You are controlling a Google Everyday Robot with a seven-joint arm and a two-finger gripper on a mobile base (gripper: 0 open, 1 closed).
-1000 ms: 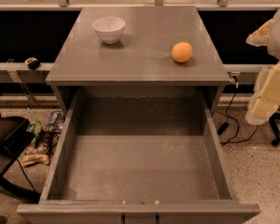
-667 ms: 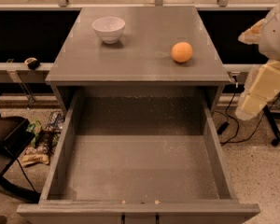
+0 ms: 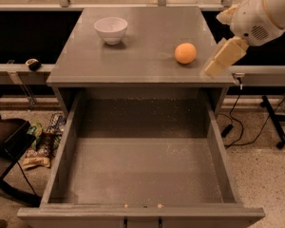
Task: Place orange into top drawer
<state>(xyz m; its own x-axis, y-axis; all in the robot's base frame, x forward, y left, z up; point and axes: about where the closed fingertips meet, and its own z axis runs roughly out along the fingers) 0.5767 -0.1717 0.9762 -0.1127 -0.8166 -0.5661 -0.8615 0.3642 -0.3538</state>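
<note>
The orange [image 3: 185, 53] sits on the grey cabinet top [image 3: 137, 51], towards its right side. The top drawer [image 3: 147, 175] is pulled wide open below, and its speckled bottom holds nothing. My gripper [image 3: 222, 57] comes in from the upper right on a white arm. It hangs over the right edge of the cabinet top, just right of the orange and apart from it. It holds nothing.
A white bowl [image 3: 111, 29] stands at the back left of the cabinet top. Cables and a black stand leg [image 3: 274, 122] lie on the floor at the right. A dark chair [image 3: 4, 151] and snack bags [image 3: 40, 146] are on the floor at the left.
My arm and gripper have moved left and up, from beside the cabinet to over its right edge, closer to the orange. The orange, the bowl and the drawer have not moved.
</note>
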